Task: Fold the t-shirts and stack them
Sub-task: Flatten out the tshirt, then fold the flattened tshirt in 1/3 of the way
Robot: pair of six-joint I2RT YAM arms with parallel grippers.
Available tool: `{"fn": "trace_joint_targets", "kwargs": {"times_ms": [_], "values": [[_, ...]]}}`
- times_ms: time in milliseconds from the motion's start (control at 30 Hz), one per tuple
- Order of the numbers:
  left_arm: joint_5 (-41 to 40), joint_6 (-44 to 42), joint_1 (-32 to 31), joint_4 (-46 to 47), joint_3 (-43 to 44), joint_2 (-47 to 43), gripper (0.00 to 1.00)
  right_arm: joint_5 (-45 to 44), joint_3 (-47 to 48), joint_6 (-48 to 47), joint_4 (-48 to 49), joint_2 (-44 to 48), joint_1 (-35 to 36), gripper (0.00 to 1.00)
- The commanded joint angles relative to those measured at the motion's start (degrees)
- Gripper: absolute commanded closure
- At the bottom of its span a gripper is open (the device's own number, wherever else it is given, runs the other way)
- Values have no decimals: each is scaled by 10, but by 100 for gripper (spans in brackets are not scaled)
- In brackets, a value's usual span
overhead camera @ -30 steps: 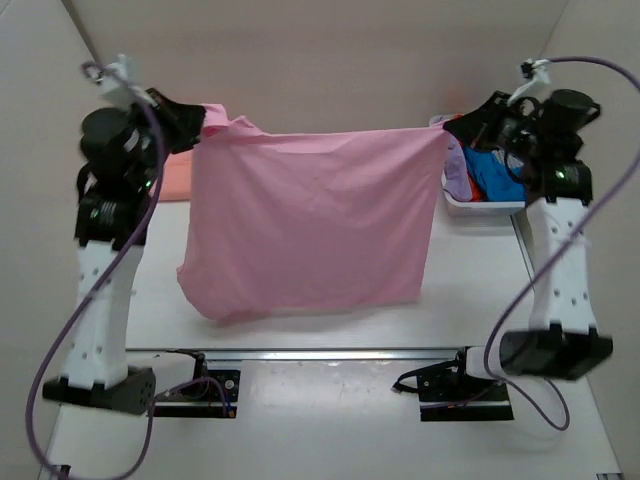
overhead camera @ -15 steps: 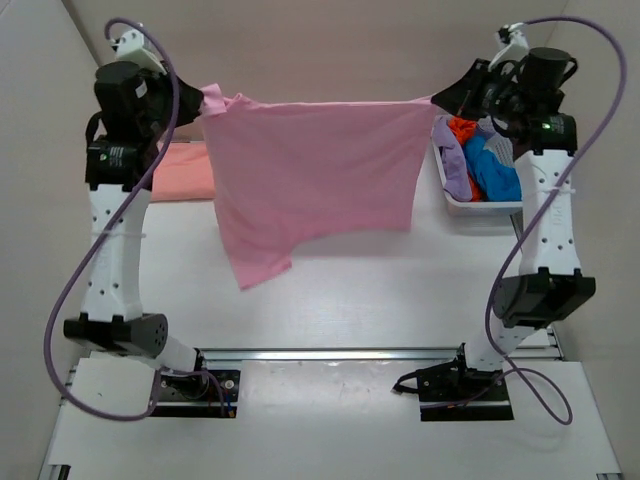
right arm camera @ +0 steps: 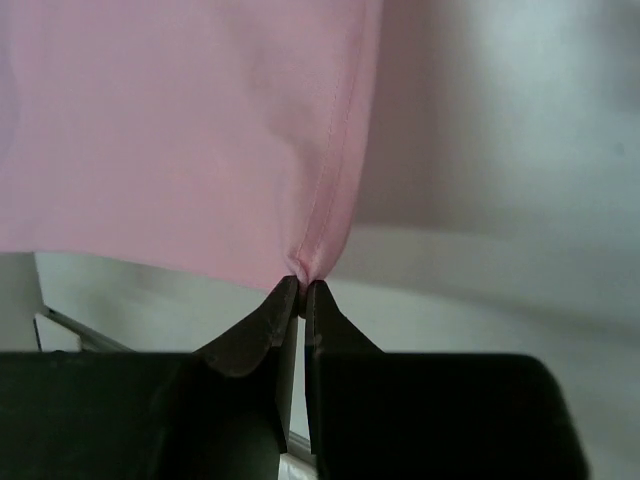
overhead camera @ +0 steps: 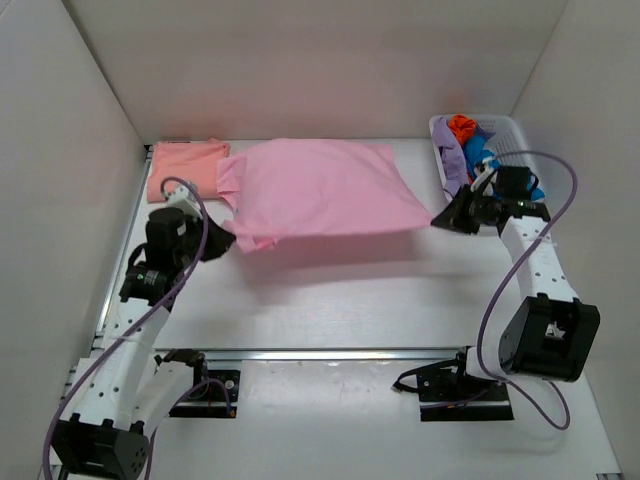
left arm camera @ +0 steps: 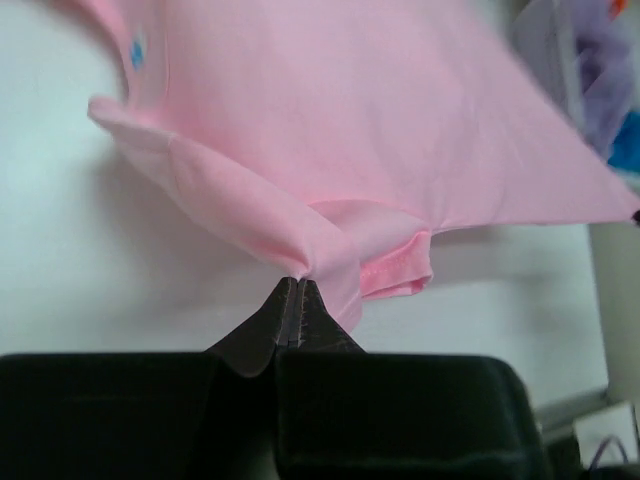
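The light pink t-shirt (overhead camera: 320, 190) is stretched between my two grippers, low over the table, its far edge towards the back. My left gripper (overhead camera: 222, 243) is shut on its near left corner, seen in the left wrist view (left arm camera: 298, 280) with bunched pink cloth (left arm camera: 330, 250) at the tips. My right gripper (overhead camera: 438, 217) is shut on its near right corner, seen in the right wrist view (right arm camera: 302, 283) pinching the hem (right arm camera: 330, 210). The salmon-peach t-shirt (overhead camera: 178, 168) lies folded at the back left, partly under the pink one.
A white lattice basket (overhead camera: 500, 125) holding coloured clothes (overhead camera: 470, 145) stands at the back right, just beyond my right arm. White walls close in the back and both sides. A metal rail (overhead camera: 330, 352) runs along the near table edge.
Both arms have come down from high up, bringing the hanging pink t-shirt down and forward so it now spreads low over the table. Both grippers have kept their hold.
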State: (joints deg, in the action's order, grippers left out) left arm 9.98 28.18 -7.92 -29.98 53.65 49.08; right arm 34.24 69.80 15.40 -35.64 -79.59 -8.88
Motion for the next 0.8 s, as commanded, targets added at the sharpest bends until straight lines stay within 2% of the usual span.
{"fn": "trace_joint_targets", "kwargs": {"times_ms": [0,133,200,300,400,533,767], "values": [[22,37,-20,-12,-79,-63,100,-49,-80,-15,-15,79,-18,100],[9,66,-24,-53,-164,-142,100,-92,-171,-42,-58,108,8,100],[21,73,-28,-63,-198,-158,100,-130,-206,-49,-79,104,25,100],[53,83,-39,-61,-238,-171,100,-135,-263,-42,-84,109,34,100],[50,90,-53,-77,-266,-189,100,-153,-259,-19,-93,119,66,100],[62,86,-53,-77,-284,-192,100,-134,-261,-22,-115,112,42,100],[54,63,-46,-33,-276,-133,100,-141,-287,-15,-108,120,11,100]]}}
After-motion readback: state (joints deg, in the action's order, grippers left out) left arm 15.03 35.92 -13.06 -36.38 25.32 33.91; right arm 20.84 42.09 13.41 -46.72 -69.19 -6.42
